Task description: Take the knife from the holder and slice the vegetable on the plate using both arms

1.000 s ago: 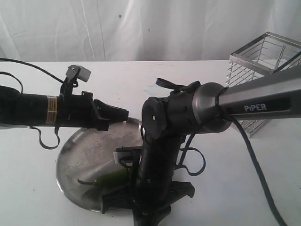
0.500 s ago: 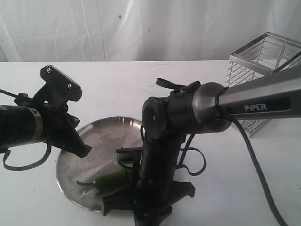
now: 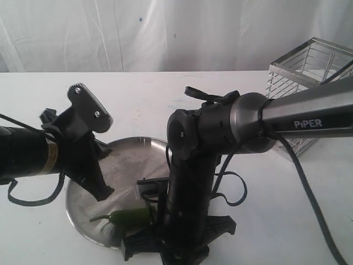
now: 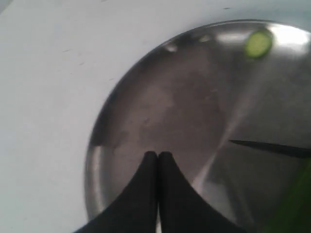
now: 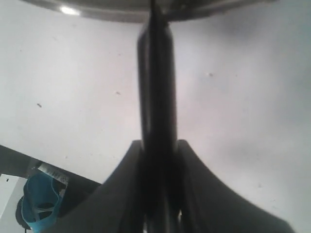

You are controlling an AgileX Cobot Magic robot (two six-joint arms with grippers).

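Left gripper: jaws pressed together, empty, over plate.
Right gripper: jaws clamped on what appears to be the knife.
Advice: pin vegetable before slicing.

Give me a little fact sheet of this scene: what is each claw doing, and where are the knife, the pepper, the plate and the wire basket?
Left gripper: shut, empty, over the plate
Right gripper: shut on the knife by its dark handle, pointing it toward the plate
Vegetable: green chili lying on the plate, near the right gripper
Slice: one green round near the plate's rim
Holder: upright on the table, apart from the plate
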